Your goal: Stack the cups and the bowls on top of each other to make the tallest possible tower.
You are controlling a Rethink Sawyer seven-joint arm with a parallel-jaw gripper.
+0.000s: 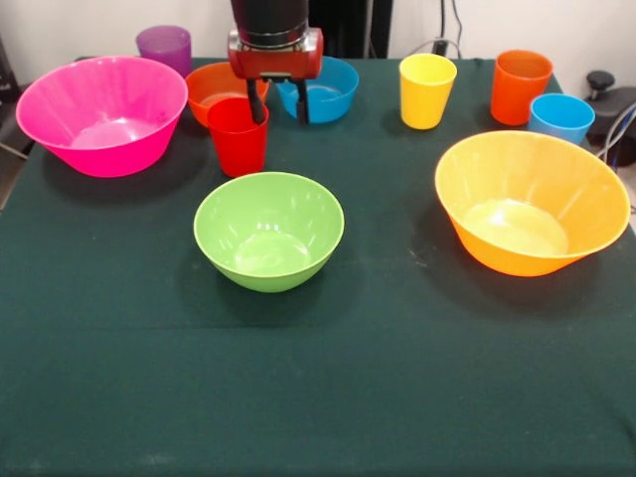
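My gripper (279,107) hangs at the back centre, open. One finger (255,102) is at the right rim of the upright red cup (237,139); the other finger stands before the small blue bowl (333,91). A small orange bowl (211,85) sits behind the red cup. The lime green bowl (268,231) stands alone in front of the red cup. The pink bowl (102,114) and purple cup (164,47) are at the back left. The yellow cup (426,89), orange cup (520,86), light blue cup (560,117) and yellow-orange bowl (532,202) are on the right. Nothing is stacked.
A dark green cloth (318,378) covers the table. A black device with cables (608,99) sits off the table's back right corner.
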